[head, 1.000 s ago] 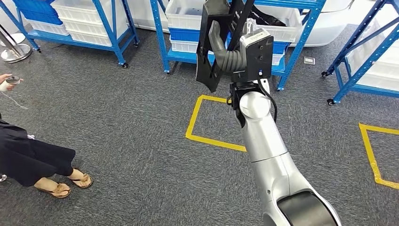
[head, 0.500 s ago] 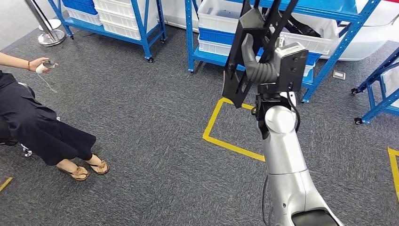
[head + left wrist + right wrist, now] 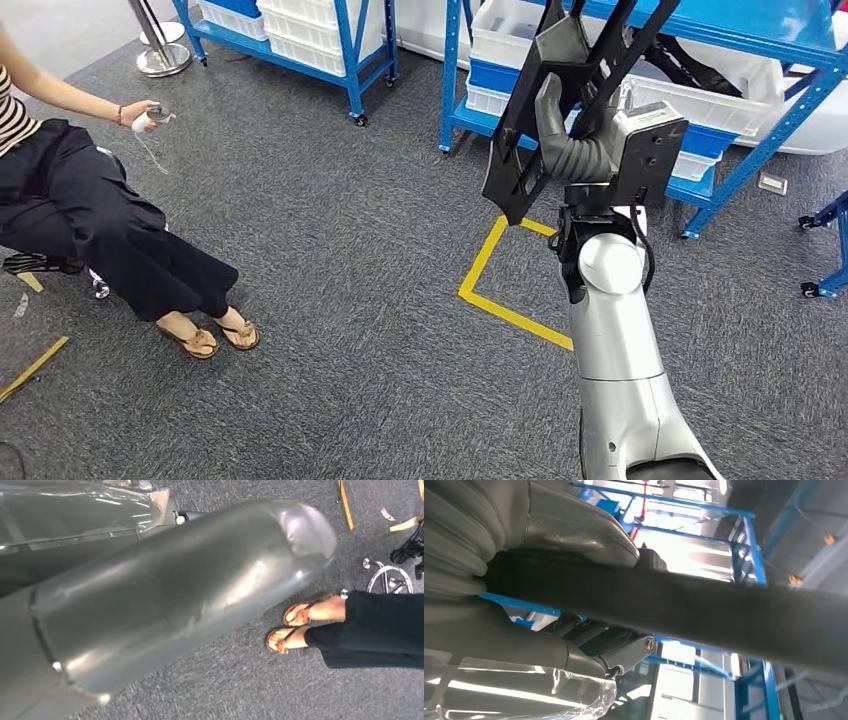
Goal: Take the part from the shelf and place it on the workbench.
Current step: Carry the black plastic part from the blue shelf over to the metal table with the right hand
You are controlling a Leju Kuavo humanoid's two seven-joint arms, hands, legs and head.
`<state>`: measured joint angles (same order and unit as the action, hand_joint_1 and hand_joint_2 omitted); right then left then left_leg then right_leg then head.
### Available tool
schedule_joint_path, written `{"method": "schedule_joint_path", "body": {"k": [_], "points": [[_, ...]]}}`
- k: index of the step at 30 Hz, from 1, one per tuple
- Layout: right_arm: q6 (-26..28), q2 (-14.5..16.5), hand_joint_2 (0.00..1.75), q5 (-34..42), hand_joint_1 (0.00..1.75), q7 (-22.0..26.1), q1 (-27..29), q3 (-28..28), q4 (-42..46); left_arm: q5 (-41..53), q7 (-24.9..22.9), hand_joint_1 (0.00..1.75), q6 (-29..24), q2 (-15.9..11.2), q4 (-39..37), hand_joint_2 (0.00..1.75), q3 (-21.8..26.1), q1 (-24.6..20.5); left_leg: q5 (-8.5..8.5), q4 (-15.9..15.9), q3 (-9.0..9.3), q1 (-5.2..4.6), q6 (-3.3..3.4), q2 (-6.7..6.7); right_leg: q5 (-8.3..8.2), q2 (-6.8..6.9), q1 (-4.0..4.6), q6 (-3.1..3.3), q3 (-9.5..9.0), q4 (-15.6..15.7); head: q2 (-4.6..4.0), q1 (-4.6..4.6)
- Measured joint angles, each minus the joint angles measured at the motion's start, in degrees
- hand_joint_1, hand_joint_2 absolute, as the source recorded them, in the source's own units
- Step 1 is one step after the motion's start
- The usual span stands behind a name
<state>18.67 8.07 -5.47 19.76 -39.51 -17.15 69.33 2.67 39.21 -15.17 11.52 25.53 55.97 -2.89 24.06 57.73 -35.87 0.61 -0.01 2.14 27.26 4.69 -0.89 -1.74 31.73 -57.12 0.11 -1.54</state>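
The part [image 3: 525,150] is a black flat frame with long bars, raised high in front of me in the head view. My right hand [image 3: 585,150] grips it, the grey thumb wrapped across its front. In the right wrist view a thick black bar of the part [image 3: 724,615] runs between the thumb [image 3: 574,525] and the fingers [image 3: 524,650]. In the left wrist view my left hand [image 3: 190,595] hangs above the carpet, its thick grey thumb stretched out and nothing in it.
Blue shelves [image 3: 352,60] with white bins [image 3: 720,100] stand behind the part. A seated person [image 3: 90,220] in black holds a small controller at the left, sandalled feet [image 3: 300,625] on the carpet. Yellow tape [image 3: 500,305] marks the floor. A stanchion base [image 3: 163,60] stands far left.
The whole picture has shifted right as the camera turned left, bringing the person further into view. My right hand keeps its hold on the part.
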Motion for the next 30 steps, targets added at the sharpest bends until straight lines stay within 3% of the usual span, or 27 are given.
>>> {"method": "schedule_joint_path", "body": {"k": [1, 3, 6, 7, 8, 9, 11, 13, 14, 16, 18, 20, 22, 23, 24, 25, 27, 29, 30], "points": [[0.0, 0.0, 1.75, 0.0, 1.75, 0.0, 0.0, 0.0, 0.0, 0.0, 0.0, 0.0, 0.0, 0.0, 0.0, 0.0, -0.1, 0.0, -0.13, -0.1, -0.01, 0.0, 0.49, -0.46, 0.15, 0.12, -0.11, -0.35, 0.03, 0.0, 0.0, 0.07], [0.0, -0.1, 1.75, 0.0, 1.75, 0.0, 0.0, 0.0, 0.2, 0.0, 0.0, 0.0, 0.0, 0.0, 0.0, 0.0, -0.1, 0.0, -0.47, -0.4, 0.05, 0.08, 1.5, -1.43, 1.6, -1.28, -0.32, -0.56, 1.03, -2.2, 0.0, 0.17], [0.0, -0.5, 1.75, 0.0, 1.75, 0.0, 0.4, 0.1, 0.3, 0.0, 0.0, 0.0, 0.0, 0.0, 0.0, 0.0, -0.2, -0.1, -0.61, -0.5, 0.08, -0.06, 2.36, -3.14, 6.37, -4.07, -0.25, 0.03, 6.61, -13.8, 0.0, 0.42], [0.0, -0.7, 1.75, 0.0, 1.75, 0.0, 0.6, 0.1, 0.3, 0.0, 0.0, 0.0, 0.0, 0.0, 0.0, 0.0, -0.2, 0.0, -0.61, -0.5, 0.09, -0.18, 2.45, -3.84, 7.25, -4.34, -0.15, 0.03, 8.34, -17.0, 0.0, 0.47], [0.0, -0.8, 1.75, 0.0, 1.75, 0.0, 0.8, 0.2, 0.3, 0.0, 0.0, 0.0, 0.0, 0.0, 0.0, 0.0, -0.2, 0.0, -0.62, -0.5, 0.1, -0.3, 2.5, -4.56, 7.17, -4.47, -0.04, -0.12, 9.08, -18.1, 0.0, 0.5], [0.0, -0.8, 1.75, 0.0, 1.75, 0.0, 0.9, 0.2, 0.3, 0.0, 0.0, 0.0, 0.0, 0.0, 0.0, 0.0, -0.2, 0.0, -0.62, -0.5, 0.13, -0.4, 2.51, -5.29, 6.08, -4.6, 0.04, -0.35, 8.57, -16.5, 0.0, 0.52], [0.0, -0.9, 1.75, 0.0, 1.75, 0.0, 0.9, 0.3, 0.4, 0.0, 0.0, 0.0, 0.0, 0.1, 0.0, 0.0, -0.2, 0.0, -0.64, -0.4, 0.21, -0.49, 2.49, -6.62, 2.41, -5.99, 0.14, -0.54, 4.92, -8.1, 0.0, 0.57], [0.0, -0.9, 1.75, 0.0, 1.75, 0.0, 0.8, 0.4, 0.4, 0.0, 0.0, 0.0, 0.0, 0.2, 0.0, 0.0, -0.2, 0.0, -0.65, -0.3, 0.06, -0.65, 2.26, -7.75, -0.16, -7.67, 0.28, -0.01, 1.88, -1.7, 0.0, 0.56], [0.0, -0.9, 1.75, 0.0, 1.75, 0.0, 0.8, 0.4, 0.5, 0.0, 0.0, 0.0, 0.0, 0.2, 0.0, 0.0, -0.2, 0.0, -0.71, -0.2, -0.1, -0.63, 2.04, -8.18, -0.59, -8.11, 0.38, 0.33, 1.36, -0.6, 0.0, 0.56], [0.0, -0.8, 1.75, 0.0, 1.75, 0.0, 0.7, 0.5, 0.5, 0.0, 0.0, 0.0, 0.0, 0.2, 0.0, 0.0, -0.2, 0.2, -0.86, -0.3, -0.36, -0.57, 1.46, -8.75, -0.87, -7.26, 0.44, 0.9, 1.2, -0.4, 0.0, 0.57], [0.0, -0.6, 1.75, 0.0, 1.75, 0.0, 0.6, 0.5, 0.5, 0.0, 0.0, 0.0, 0.0, 0.2, 0.0, 0.0, -0.2, 0.3, 0.14, 1.1, -1.07, -0.67, 0.73, -6.77, -1.13, -6.31, 0.15, 1.48, 0.93, -0.1, 0.0, 0.36], [0.0, -0.4, 1.75, 0.0, 1.75, 0.0, 0.4, 0.5, 0.6, 0.0, 0.0, 0.0, 0.0, 0.1, -0.1, 0.0, -0.3, 0.1, 3.26, 6.7, -3.79, -0.56, 0.0, -3.72, -1.16, -5.25, 0.0, 1.9, 0.71, 0.1, 0.0, 0.08], [0.2, -0.5, 1.75, -0.2, 1.75, -0.2, 0.6, 0.6, 0.6, 0.0, 0.0, 0.0, 0.1, 0.0, -0.1, 0.0, -0.3, 0.0, 6.12, 13.9, -7.51, -0.09, -0.51, -2.67, -1.05, -4.1, 0.03, 2.05, 0.69, 0.1, 0.0, -0.03], [0.6, -0.5, 1.75, -0.5, 1.75, -0.5, 0.9, 0.7, 0.7, 0.0, 0.0, 0.0, 0.4, -0.1, -0.1, 0.0, -0.3, 0.1, 6.23, 15.6, -8.42, 0.16, -0.7, -2.5, -1.0, -3.48, 0.01, 2.09, 0.67, 0.1, 0.0, -0.06], [0.9, -0.4, 1.75, -1.0, 1.75, -0.9, 1.6, 1.0, 0.9, 0.0, 0.0, 0.0, 0.7, -0.2, -0.1, 0.0, -0.3, 0.0, 5.29, 14.8, -8.12, 0.38, -0.85, -2.31, -0.91, -2.88, -0.02, 2.08, 0.61, 0.1, 0.0, -0.1], [1.3, -0.3, 1.75, -1.6, 1.75, -1.2, 2.4, 1.5, 1.3, 0.1, 0.0, 0.0, 1.1, -0.4, -0.1, 0.0, -0.3, 0.0, 3.59, 11.9, -6.63, 0.56, -0.93, -1.9, -0.79, -2.26, -0.05, 2.02, 0.48, 0.1, 0.0, -0.1], [1.3, -0.3, 1.75, -2.3, 1.75, -0.9, 4.4, 2.9, 2.2, 0.2, 0.0, 0.0, 1.7, -0.9, -0.1, 0.0, -0.3, -0.2, 0.43, 4.1, -2.31, 0.56, -0.84, -0.14, -0.38, -1.09, 0.18, 1.59, 0.17, 0.0, 0.0, -0.11], [0.7, -0.2, 1.75, -2.6, 1.75, -0.5, 5.8, 4.1, 2.9, 0.1, 0.0, 0.0, 1.6, -1.3, -0.1, 0.0, -0.3, -0.4, -0.5, 0.2, -0.28, 0.15, -0.29, 0.69, -0.03, -0.12, 0.56, 0.97, -0.02, 0.0, 0.0, 0.19], [0.2, 0.0, 1.75, -2.7, 1.75, -0.5, 6.1, 4.5, 3.1, 0.0, 0.0, 0.0, 1.3, -1.4, -0.2, 0.0, -0.3, -0.5, -0.41, 0.0, -0.35, -0.13, 0.11, 0.23, 0.05, 0.31, 0.7, 0.67, -0.08, 0.1, 0.0, 0.35]]}}
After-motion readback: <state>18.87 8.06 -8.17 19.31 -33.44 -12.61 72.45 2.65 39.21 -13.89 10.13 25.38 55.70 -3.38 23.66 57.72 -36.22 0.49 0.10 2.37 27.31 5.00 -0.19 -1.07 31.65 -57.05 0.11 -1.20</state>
